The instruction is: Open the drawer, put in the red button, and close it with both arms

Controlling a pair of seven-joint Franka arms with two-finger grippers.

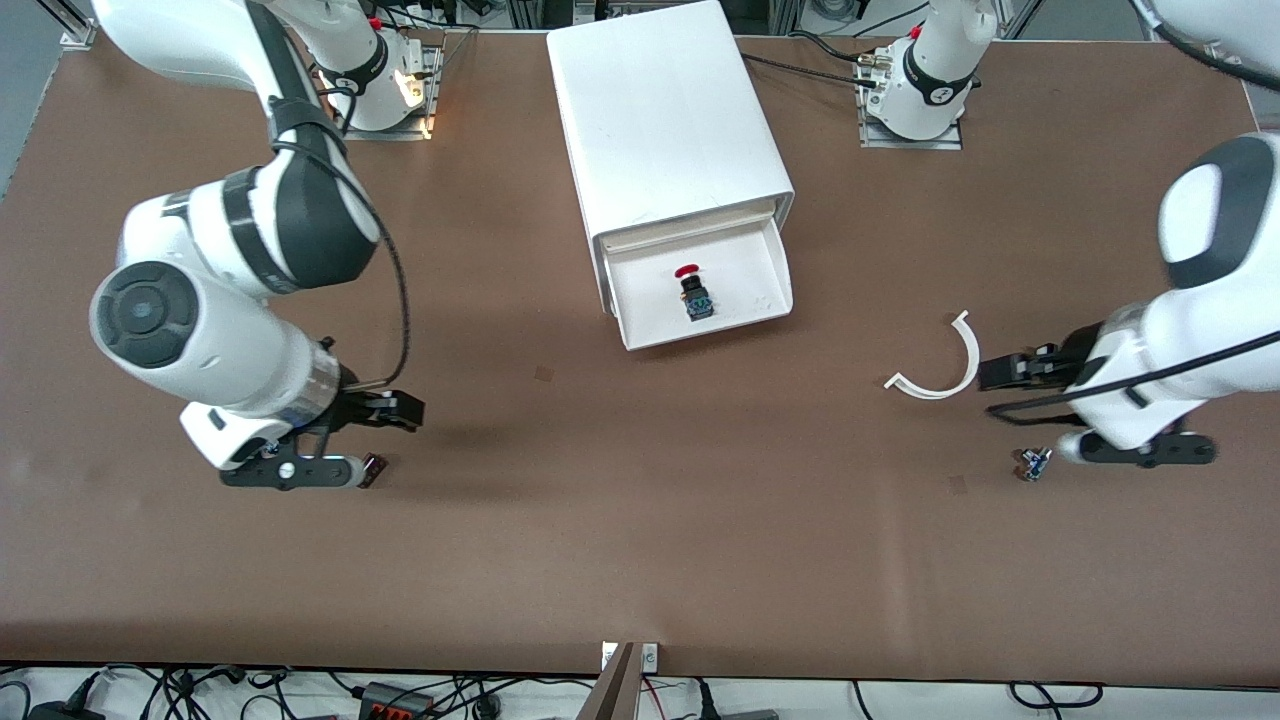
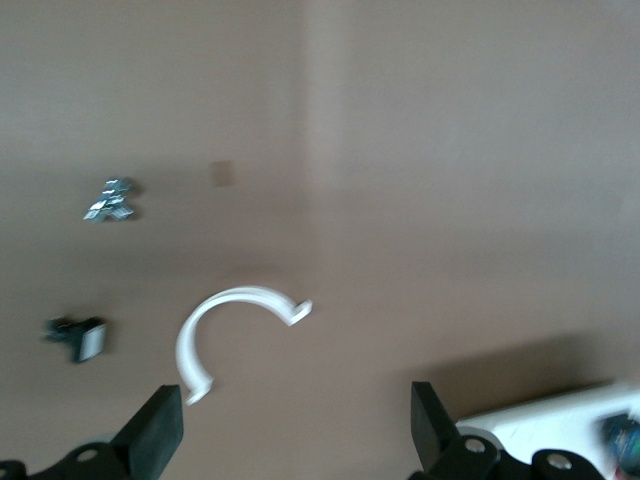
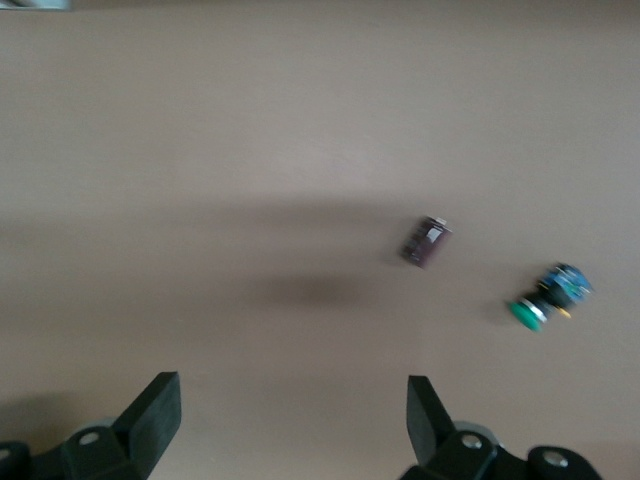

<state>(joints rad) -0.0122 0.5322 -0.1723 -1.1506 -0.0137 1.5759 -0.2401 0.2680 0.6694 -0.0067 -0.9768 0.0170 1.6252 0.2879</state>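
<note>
Front view: red button [image 1: 690, 285] in drawer [image 1: 765, 262] (pulled out), apart from both released tools.

1. The drawer [image 1: 700, 290] stands pulled out of the cabinet [image 1: 665, 115] toward the front camera, in the middle of the table [image 1: 640, 540] between the two end effectors.
2. The button [image 1: 693, 290] lies in the drawer.
3. The left end effector [image 1: 1000, 372] hovers over the table toward the left arm's end, fingers spread, just beside the curved clip [image 1: 940, 362], which lies between it and the drawer.
4. A small part [image 1: 1034, 462] lies near the left end effector, nearer the front camera.
5. The right end effector [image 1: 400, 410] hovers over the table toward the right arm's end, fingers spread, well apart from the drawer.
6. A small block [image 1: 373, 468] lies on the table close to the right end effector.
</note>
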